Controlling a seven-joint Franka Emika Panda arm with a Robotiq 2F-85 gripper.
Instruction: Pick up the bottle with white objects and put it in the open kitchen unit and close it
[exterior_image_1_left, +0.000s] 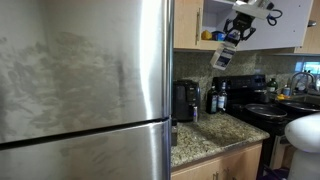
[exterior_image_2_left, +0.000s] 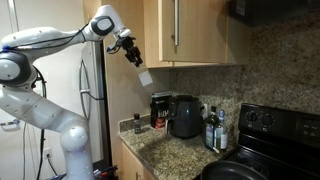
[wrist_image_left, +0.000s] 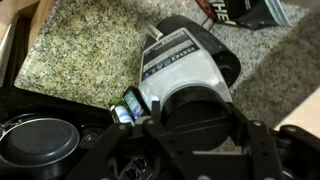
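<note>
Bottle with white objects (exterior_image_1_left: 222, 58) hangs clenched in the pincer (exterior_image_1_left: 231, 42), jutting below its jaws and well above the tabletop (exterior_image_1_left: 210, 135), near the kitchen unit (exterior_image_1_left: 187, 20) behind; it looks light, stiff and slick, so a squeeze across its labelled body suits best

The fridge (exterior_image_1_left: 85, 70) is showing brushed stainless steel, dully gleaming and smeared. The countertop (wrist_image_left: 80, 50) is looking like polished speckled granite. The wall cabinet (exterior_image_2_left: 205, 35) is presenting smooth, satin light wood, its bar handle (exterior_image_2_left: 175, 25) shining as metal. The stove (exterior_image_2_left: 280, 125) is glinting glossy black. The robot arm (exterior_image_2_left: 40, 45) is gleaming in smooth white plastic. The small pale bottle (wrist_image_left: 172, 62) is wearing a smooth printed label.
</note>
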